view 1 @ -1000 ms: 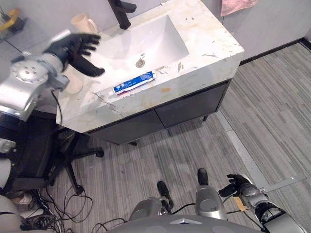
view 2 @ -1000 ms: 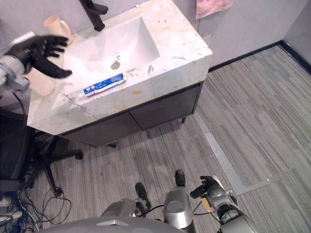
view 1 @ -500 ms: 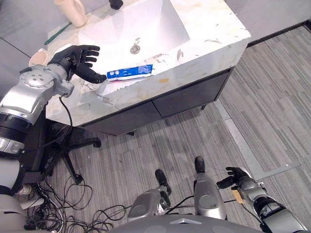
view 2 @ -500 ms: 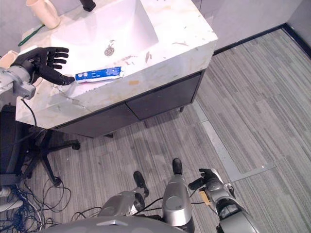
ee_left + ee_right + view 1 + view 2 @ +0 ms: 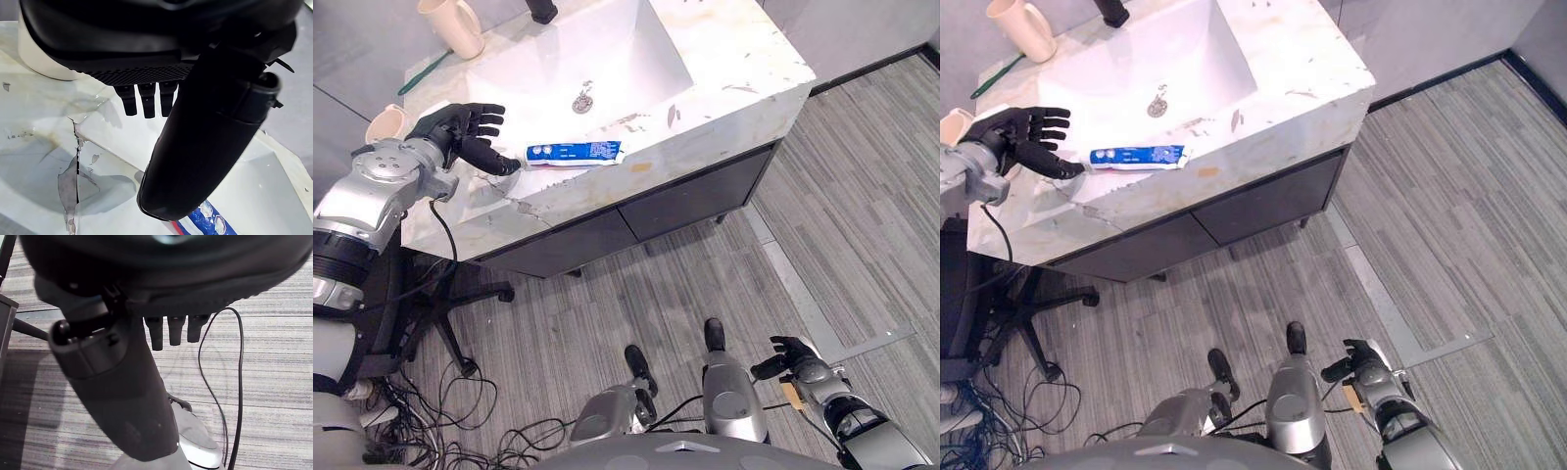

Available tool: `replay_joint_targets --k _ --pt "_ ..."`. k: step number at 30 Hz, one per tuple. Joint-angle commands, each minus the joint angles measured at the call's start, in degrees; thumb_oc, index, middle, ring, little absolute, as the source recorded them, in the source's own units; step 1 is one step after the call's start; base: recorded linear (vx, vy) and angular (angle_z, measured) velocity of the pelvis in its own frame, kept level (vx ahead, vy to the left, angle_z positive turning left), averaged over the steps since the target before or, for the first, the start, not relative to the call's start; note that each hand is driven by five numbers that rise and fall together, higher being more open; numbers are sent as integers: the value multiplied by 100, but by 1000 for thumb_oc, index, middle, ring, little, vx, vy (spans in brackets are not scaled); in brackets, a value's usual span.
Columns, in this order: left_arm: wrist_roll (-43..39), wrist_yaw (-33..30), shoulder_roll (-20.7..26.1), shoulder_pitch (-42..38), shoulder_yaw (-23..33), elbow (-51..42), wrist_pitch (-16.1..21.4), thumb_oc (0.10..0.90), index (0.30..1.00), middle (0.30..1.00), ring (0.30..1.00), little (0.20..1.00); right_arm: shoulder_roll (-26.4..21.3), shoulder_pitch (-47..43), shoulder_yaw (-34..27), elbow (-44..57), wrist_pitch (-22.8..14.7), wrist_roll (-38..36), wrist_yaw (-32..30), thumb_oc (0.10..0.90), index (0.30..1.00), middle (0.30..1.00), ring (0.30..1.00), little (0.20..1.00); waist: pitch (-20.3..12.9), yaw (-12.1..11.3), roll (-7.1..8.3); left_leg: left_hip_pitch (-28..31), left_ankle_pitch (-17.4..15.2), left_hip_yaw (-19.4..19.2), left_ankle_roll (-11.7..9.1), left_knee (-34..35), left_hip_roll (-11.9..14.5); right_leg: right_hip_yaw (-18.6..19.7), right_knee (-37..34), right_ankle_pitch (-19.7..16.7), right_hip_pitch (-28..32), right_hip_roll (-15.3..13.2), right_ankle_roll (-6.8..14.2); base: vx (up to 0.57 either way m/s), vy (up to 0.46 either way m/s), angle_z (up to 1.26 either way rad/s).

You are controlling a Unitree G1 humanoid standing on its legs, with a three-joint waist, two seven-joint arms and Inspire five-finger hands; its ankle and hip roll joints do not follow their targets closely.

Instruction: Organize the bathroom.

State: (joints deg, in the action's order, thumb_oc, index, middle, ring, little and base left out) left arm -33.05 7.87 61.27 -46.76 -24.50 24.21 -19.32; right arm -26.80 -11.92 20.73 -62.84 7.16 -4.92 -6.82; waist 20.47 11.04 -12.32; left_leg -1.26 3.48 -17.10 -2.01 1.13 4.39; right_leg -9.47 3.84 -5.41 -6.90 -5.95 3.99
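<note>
A blue and white toothpaste tube lies flat on the marble counter, along the front rim of the white sink basin. My left hand hovers open at the tube's left end, fingers spread, thumb tip near the tube's cap; in the left wrist view the tube's blue end shows just past my thumb. A cream mug stands at the counter's back left, with a green toothbrush lying beside it. My right hand hangs low by the floor, open and holding nothing.
A second cream cup sits at the counter's left edge behind my left hand. A black faucet base stands behind the basin. Dark cabinet doors lie under the counter. A black office chair base stands on the floor at left.
My left hand has come down from above the counter's left side to the tube's left end, its thumb now near the cap. The camera has shifted. The right hand has stayed low.
</note>
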Motion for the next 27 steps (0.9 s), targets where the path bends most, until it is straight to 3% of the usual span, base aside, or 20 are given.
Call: replay_joint_targets --k 1,27 --pt "387 -182 240 -388 489 27 161 800 900 900 900 900 -30 313 -66 -21 -44 25 -125 800 900 900 900 900 -457 -24 258 -76 -363 -217 -222 -1246 488 420 193 687 -223 -194 342 34 -12 2" --pt "560 253 247 -442 419 151 11 800 900 900 900 900 -4 457 -112 -115 61 225 -38 800 900 900 900 900 -790 -50 353 136 -368 -281 -244 -1240 522 352 -8 672 166 -170 349 26 7 0"
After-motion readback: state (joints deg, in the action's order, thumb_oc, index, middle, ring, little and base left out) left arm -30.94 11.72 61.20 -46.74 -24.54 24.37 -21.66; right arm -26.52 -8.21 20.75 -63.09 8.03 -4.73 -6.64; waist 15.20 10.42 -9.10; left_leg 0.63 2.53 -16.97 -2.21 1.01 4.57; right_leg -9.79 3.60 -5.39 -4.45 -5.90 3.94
